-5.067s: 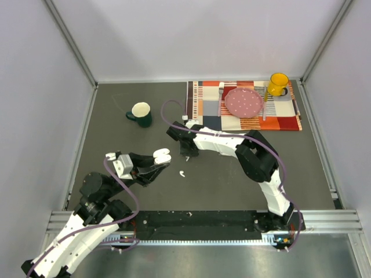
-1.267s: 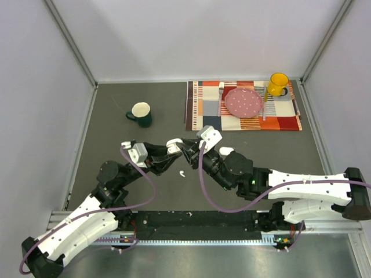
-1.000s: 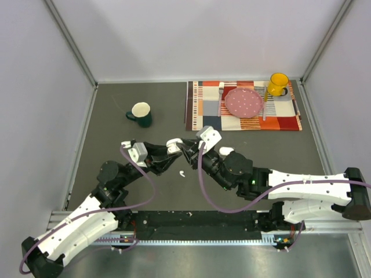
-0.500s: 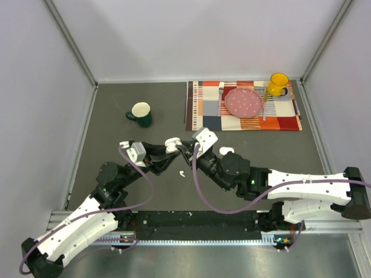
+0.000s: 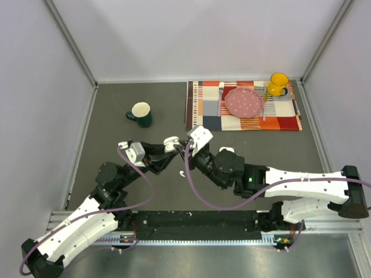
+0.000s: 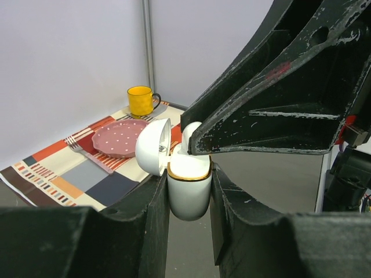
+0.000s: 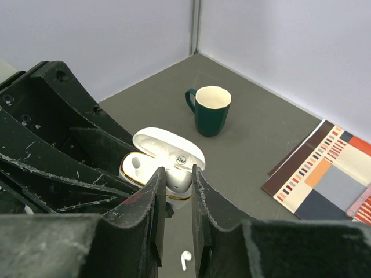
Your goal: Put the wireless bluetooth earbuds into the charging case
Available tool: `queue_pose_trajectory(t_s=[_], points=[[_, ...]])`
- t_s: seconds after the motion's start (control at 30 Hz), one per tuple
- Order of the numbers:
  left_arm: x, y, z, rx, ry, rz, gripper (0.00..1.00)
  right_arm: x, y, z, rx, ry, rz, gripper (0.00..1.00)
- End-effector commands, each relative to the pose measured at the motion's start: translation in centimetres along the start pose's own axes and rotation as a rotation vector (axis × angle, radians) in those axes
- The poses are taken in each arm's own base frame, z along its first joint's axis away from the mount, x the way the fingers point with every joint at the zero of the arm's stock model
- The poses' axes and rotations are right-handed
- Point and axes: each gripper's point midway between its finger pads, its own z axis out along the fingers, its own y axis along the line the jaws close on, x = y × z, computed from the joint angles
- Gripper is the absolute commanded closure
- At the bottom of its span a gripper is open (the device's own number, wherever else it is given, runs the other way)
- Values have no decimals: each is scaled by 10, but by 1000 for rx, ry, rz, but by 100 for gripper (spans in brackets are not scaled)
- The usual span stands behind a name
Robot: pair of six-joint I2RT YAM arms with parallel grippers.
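One earbud being put in | left fingers squeeze open charging case | right fingers pinch earbud | next: press down gently, let go.

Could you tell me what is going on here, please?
The left gripper is clamped on the body of the open charging case and holds it up, with the lid hinged back. The right gripper pinches one white earbud and has it at the mouth of the case, going into a slot; the views do not show it fully seated. A second earbud lies loose on the table below.
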Motion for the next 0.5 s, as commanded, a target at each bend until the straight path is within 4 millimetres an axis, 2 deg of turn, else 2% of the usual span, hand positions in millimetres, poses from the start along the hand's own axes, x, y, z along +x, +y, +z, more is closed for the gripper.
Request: queue_pose_trajectory(t_s=[0.0, 0.47], points=[[-22, -8, 3, 45, -83, 44, 100, -12, 27, -1, -95, -5, 87, 87], [-23, -8, -1, 37, -82, 43, 100, -15, 27, -2, -92, -10, 124, 75]])
